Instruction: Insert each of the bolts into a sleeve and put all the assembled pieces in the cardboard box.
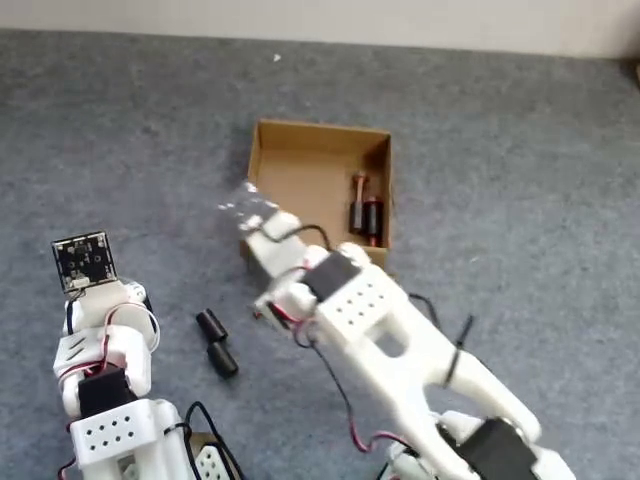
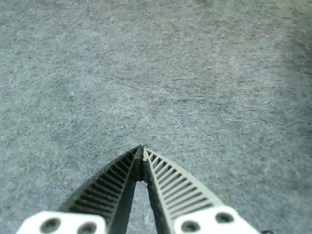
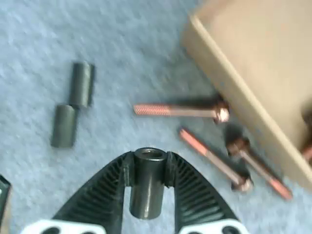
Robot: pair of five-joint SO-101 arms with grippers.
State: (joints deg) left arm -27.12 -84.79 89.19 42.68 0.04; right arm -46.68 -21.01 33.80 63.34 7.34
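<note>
dark hollow sleeve (image 3: 146, 187) — coppery bolts (image 3: 178, 110)

Table cover (image 1: 520, 140) was mottled grey | cardboard box (image 1: 300, 180) was plain tan | bolts (image 3: 178, 110) were coppery pink | loose sleeves (image 3: 81, 84), at 10 o'clock from the held sleeve (image 3: 146, 192), were dark grey | held sleeve was glossy black | right gripper (image 3: 148, 163) and left gripper (image 2: 141, 148) were black, ribbed | arm shells (image 1: 385, 330) were white

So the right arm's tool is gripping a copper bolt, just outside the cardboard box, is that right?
Not quite. The right tool grips a black sleeve, not a copper bolt, as the right wrist view shows. The rest holds: it is just outside the cardboard box.
</note>
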